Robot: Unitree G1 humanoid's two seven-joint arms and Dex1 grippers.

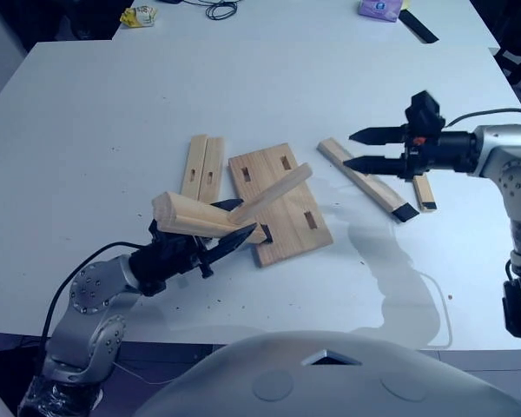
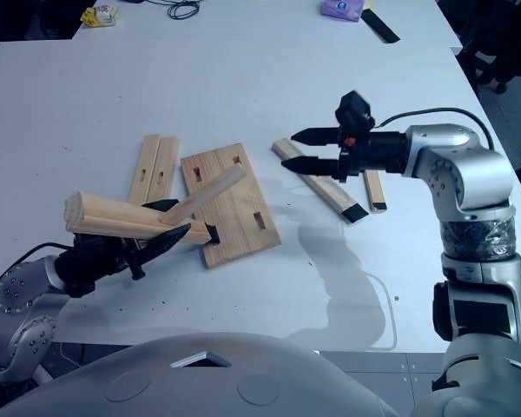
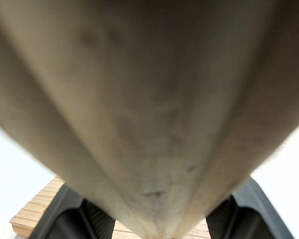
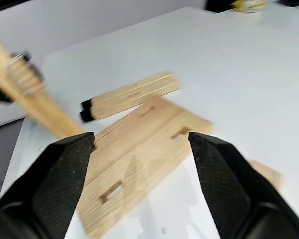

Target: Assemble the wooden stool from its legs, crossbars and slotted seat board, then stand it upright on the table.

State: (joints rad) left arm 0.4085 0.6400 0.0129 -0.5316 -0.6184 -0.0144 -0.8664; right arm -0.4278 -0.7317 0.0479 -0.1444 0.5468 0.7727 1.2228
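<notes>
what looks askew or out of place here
The joined wooden pieces in the left gripper hang tilted over the seat board, one bar jutting up at a slant, not square to the slots. Small dark specks dot the table near its front edge.

White table (image 1: 113, 104), wide, bare toward far left. Yellow packet (image 1: 139, 15) at far left edge, beside cables (image 1: 217, 9) looping off far side. Purple packet (image 1: 379, 9) at far right; black strip (image 1: 417, 26) just beside it, angled. Dark specks (image 1: 217, 300) scattered near front edge.
</notes>
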